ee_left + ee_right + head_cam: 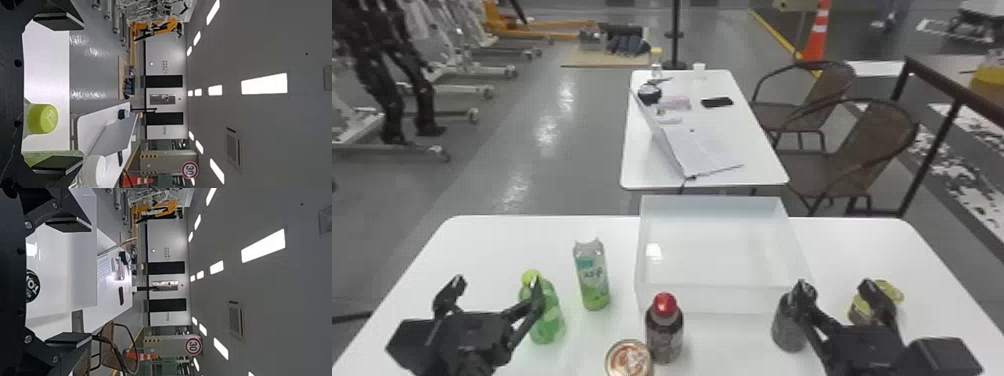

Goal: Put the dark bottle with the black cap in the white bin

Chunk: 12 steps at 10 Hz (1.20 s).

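The dark bottle (786, 330) stands upright on the table, just past the front right corner of the white bin (717, 300). My right gripper (838, 296) is open, its left finger overlapping the bottle's top in the head view. In the right wrist view, the black cap (33, 286) shows near the palm, between the spread fingers of the right gripper (69, 282); contact cannot be told. At the left, my left gripper (494, 295) is parked open near a green bottle; in its wrist view, the left gripper (58, 93) has its fingers wide apart.
A red-capped bottle (664, 332) and a can (628, 359) stand before the bin. Left of it are a clear-green bottle (593, 280) and a green bottle (548, 320). A yellow-lidded item (887, 292) sits behind the right gripper's right finger. Another table (757, 172) stands beyond.
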### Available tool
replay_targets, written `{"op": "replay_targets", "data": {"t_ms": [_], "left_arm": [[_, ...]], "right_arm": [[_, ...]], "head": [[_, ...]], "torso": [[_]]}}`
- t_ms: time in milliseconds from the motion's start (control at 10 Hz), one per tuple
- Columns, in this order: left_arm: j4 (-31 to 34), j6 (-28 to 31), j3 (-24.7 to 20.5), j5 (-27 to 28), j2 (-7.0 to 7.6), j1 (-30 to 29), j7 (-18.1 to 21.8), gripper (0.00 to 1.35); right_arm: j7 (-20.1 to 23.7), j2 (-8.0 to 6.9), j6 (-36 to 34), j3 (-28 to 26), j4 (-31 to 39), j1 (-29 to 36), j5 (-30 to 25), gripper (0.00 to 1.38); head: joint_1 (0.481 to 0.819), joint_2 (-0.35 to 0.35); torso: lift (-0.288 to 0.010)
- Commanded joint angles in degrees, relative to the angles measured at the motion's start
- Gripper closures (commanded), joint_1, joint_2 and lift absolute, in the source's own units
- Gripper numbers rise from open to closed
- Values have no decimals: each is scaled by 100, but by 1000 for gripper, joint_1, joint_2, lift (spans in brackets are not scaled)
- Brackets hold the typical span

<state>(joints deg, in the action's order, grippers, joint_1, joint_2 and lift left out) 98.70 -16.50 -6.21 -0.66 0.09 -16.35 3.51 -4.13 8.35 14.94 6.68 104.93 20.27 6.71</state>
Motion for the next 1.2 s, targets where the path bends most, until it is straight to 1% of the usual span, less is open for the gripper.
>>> {"op": "replay_targets", "data": {"t_ms": [0,600,700,800,900,1000,1100], "left_arm": [[0,6,5,5,-24,9,0,104],[-27,6,41,-30,-24,26,0,104],[-35,24,41,-30,-24,18,0,104],[-88,24,41,-39,-24,18,0,104],[-132,24,67,-92,-24,18,0,104],[-158,-3,67,-92,-24,26,0,104],[-176,-20,84,-145,-24,35,0,104]], "right_arm": [[0,0,1,18,-16,-14,6,300],[0,9,-17,9,-113,-5,76,300],[18,35,53,0,-263,-5,58,300],[53,88,335,9,-561,-23,199,300],[105,114,422,9,-746,-58,199,300],[343,141,545,0,-1071,-163,384,300],[694,220,906,-9,-1554,-357,577,300]], "head": [[549,0],[549,0],[549,0],[549,0],[549,0],[549,0],[549,0]], "torso": [[-100],[-100],[-100],[-100],[-100],[-100],[-100]]}}
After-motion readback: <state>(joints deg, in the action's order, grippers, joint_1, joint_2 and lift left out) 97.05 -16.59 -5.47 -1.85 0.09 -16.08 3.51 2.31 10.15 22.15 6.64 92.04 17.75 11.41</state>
